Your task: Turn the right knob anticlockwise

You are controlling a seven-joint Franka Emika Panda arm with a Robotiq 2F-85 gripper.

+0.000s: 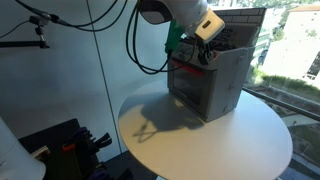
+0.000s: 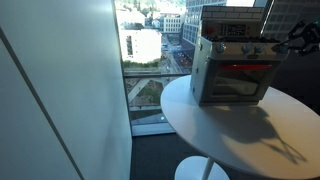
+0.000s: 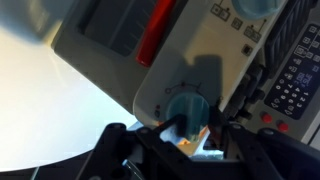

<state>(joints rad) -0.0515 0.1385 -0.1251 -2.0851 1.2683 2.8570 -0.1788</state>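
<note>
Toward the window-side edge of the round white table (image 1: 250, 145) sits the toy oven (image 1: 205, 85). Gripper (image 3: 180, 138) is up vs. its control panel, jaws partly closed, gripping the teal knob. Teal knob (image 3: 188, 108) lies btwn the fingers (image 3: 115, 140) in wrist view, w/ both in contact.

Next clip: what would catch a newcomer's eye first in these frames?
A grey toy oven with a red handle stands on a round white table beside a tall window. In the wrist view the end effector sits right at a teal knob on the oven's panel.
</note>
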